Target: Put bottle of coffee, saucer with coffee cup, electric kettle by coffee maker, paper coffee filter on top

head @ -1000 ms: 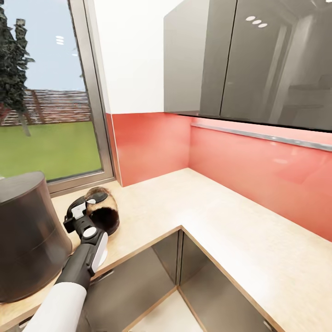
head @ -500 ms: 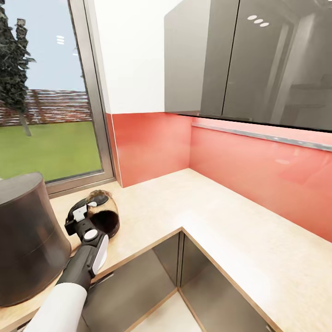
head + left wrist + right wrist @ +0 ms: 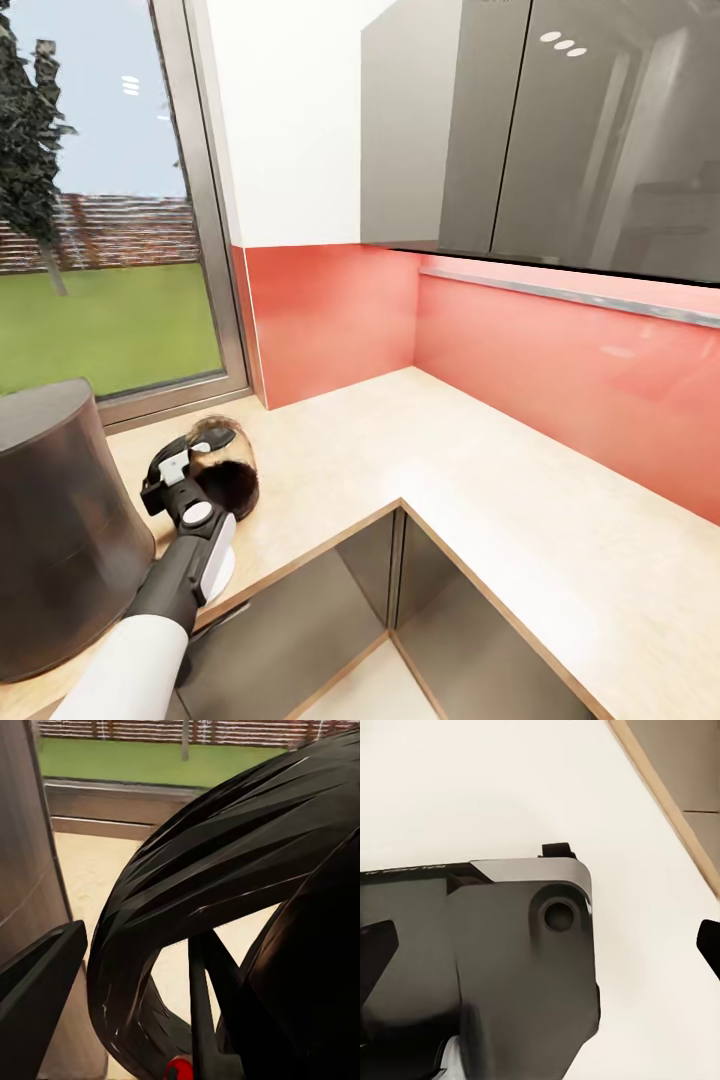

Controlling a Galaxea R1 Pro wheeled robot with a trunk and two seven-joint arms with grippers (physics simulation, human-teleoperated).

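Observation:
The tall dark grey coffee maker [image 3: 55, 530] stands on the pale kitchen countertop [image 3: 480, 490] at the left, below the window. Right beside it is the electric kettle [image 3: 228, 468], clear glass with dark liquid, close over the counter. My left gripper [image 3: 178, 472] is shut on its black loop handle. In the left wrist view the kettle's black handle and body [image 3: 225, 892] loom very close, one finger [image 3: 37, 997] shows at the edge, and the coffee maker's grey wall [image 3: 22, 870] rises alongside. My right gripper [image 3: 540, 945] hangs open over my own dark base.
The red backsplash [image 3: 560, 370] runs behind the L-shaped counter, with glossy grey wall cabinets [image 3: 540, 130] above it. A window [image 3: 100, 200] onto a lawn is behind the coffee maker. Grey lower cabinets [image 3: 400, 590] meet at the inner corner.
The head view has drifted slightly. My left gripper and the kettle have sunk a little and come no closer to the coffee maker.

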